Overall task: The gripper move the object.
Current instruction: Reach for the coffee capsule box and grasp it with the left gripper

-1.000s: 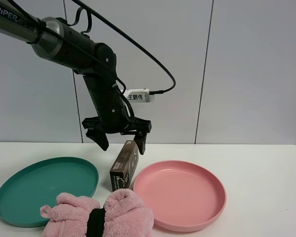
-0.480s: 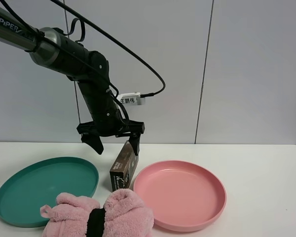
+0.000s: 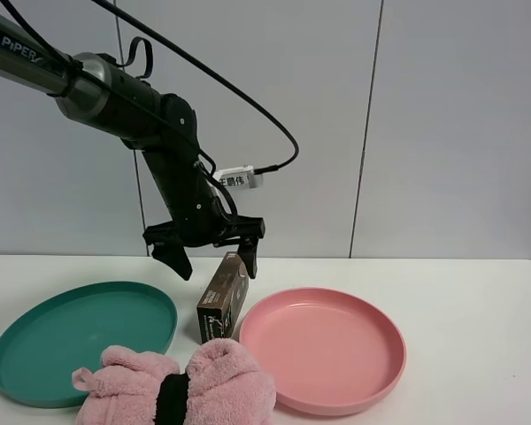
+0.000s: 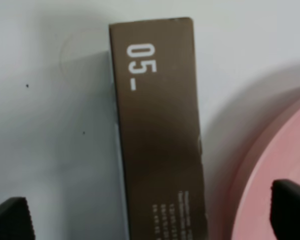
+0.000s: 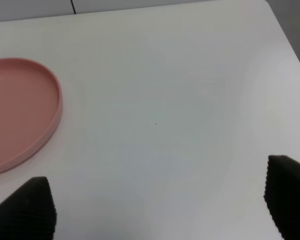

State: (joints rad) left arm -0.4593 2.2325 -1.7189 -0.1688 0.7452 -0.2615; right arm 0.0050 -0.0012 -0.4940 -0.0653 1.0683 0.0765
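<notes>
Teal plate (image 3: 80, 336): on the bench (image 3: 478, 301), below and left of my left hand (image 3: 217, 266).
Pink plush (image 3: 177, 385): below my left hand, at the near bench edge, overlapping the teal plate's rim.
Left hand: open, fingers spread wide, hovering over the far end of the box (image 3: 223, 297), gripping nothing.
Box: lying on the bench under my left hand, between the two plates, just beside the pink plate (image 3: 372, 372).
Pink plate: below and right of my left hand.
Right hand (image 5: 155, 210): open, fingers wide apart, holding nothing, over bare bench with the pink plate's rim nearby.
</notes>
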